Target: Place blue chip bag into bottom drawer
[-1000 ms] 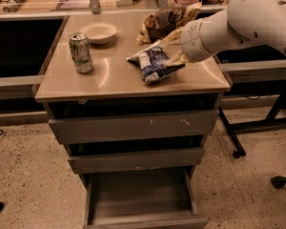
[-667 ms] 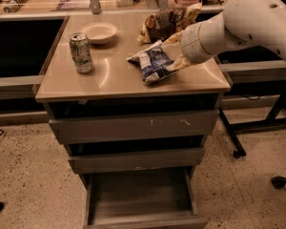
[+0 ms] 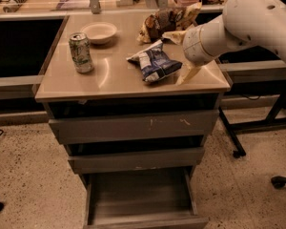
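Lying right of centre on the desk (image 3: 109,78), the blue chip bag (image 3: 155,63) is seen unmoved from a second ago and not yet lifted. The claw (image 3: 181,55) has been kept at the bag's right end, spread open with nothing gripped. The bottom drawer (image 3: 138,199) is pulled out below, so a grasp is judged to be next.

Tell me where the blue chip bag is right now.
In the camera view, the blue chip bag lies on the cabinet top, right of centre, between the can and the pincer at its right edge.
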### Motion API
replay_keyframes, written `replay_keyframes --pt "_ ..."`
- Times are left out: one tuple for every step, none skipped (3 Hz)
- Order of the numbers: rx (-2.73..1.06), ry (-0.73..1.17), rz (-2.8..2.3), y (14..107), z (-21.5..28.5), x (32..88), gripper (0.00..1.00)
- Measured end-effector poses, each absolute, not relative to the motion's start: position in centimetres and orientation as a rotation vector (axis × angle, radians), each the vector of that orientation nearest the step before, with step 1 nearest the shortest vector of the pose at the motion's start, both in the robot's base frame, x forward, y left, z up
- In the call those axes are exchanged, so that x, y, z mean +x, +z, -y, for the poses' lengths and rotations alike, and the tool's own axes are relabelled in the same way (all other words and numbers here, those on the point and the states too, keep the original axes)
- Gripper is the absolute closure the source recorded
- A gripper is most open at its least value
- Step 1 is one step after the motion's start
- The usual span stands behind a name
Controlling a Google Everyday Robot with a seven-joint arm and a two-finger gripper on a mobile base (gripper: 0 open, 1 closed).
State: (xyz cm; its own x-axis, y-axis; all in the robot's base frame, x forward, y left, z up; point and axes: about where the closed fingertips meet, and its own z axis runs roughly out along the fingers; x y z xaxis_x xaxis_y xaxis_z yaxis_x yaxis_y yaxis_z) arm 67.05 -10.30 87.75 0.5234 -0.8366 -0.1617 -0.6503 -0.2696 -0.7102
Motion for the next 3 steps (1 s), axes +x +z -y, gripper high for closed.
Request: replay_keyframes --pt "-2.011 -0.295 -1.195 87.2 9.6 67.1 0.25" --pt "-2.011 -0.295 -1.196 87.2 9.6 67.2 0.24" --pt "-2.018 -0.270 -1.198 86.0 8.8 67.6 0.26"
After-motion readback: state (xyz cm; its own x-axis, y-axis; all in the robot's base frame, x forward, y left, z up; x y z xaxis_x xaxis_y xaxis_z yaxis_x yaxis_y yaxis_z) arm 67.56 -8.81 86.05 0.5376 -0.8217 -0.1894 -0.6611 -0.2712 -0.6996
